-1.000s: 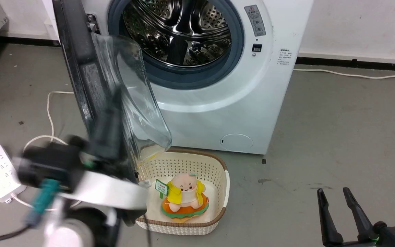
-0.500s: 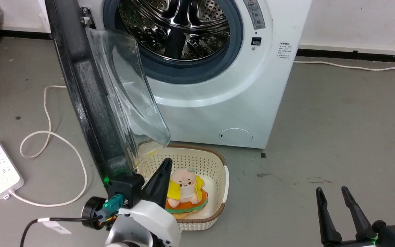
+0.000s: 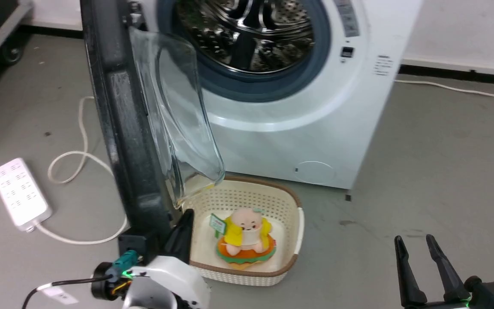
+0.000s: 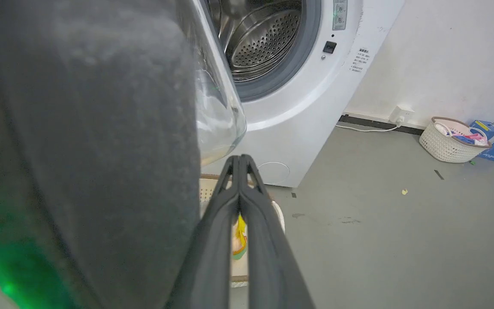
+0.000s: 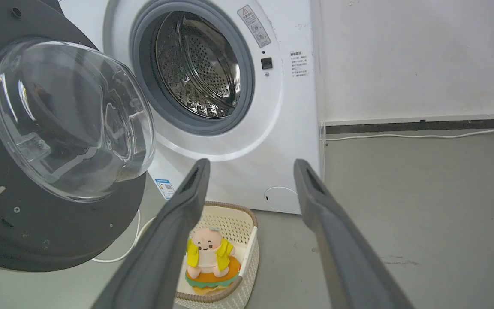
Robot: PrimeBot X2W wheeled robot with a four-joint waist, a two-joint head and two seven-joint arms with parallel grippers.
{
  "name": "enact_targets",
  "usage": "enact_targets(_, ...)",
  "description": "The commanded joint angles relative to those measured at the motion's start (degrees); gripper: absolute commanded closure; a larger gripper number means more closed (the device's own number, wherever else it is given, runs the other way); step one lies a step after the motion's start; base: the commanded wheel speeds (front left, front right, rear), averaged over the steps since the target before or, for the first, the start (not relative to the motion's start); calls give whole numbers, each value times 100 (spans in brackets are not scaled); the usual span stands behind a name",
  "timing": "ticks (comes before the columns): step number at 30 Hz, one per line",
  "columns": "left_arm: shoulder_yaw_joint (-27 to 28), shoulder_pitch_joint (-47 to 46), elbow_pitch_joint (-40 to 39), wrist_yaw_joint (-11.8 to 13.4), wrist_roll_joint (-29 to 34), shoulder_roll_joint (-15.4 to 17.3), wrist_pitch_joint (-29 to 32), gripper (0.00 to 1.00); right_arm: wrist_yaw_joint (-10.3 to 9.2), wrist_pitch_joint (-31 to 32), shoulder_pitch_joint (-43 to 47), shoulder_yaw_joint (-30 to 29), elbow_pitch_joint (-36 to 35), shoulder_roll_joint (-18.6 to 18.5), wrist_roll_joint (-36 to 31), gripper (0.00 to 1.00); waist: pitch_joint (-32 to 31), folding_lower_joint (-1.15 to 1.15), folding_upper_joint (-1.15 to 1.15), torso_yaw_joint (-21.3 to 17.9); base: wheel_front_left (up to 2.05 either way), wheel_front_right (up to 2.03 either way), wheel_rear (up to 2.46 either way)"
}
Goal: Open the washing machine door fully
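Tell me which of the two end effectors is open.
The right end effector: its fingers stand clearly apart, while the left end effector, beside the washing machine door, has its fingers pressed together.

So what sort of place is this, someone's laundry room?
Probably a test room set up like a laundry corner rather than a home: a front-loading washing machine, a laundry basket holding a soft toy, and a power strip lying loose on the bare grey floor.
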Motion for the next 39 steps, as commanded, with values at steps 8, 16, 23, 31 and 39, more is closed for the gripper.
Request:
enact_targets(8,497,45,45,192,-211,260,-173,100,6,-25,-65,47,22,26,37,0,55,0,0,763,0,0,0)
enact_targets(16,1111,-390,128,247,-456,703,-166,100,6,42,-255,172,-23,26,-156,0,504,0,0,1223,0,0,0)
enact_targets(23,1568,-990,444,263,-584,1185,-145,100,6,236,-452,120,-151,26,-341,0,1045,0,0,1261,0,0,0)
enact_targets(31,2318,-1769,1237,340,-866,1993,22,100,6,426,-590,-70,-379,13,-463,0,1539,0,0,1060,0,0,0)
enact_targets(39,2523,-2284,2226,108,-1011,2444,-210,100,6,502,-660,-111,-483,-11,-497,0,1672,0,0,938,0,0,0)
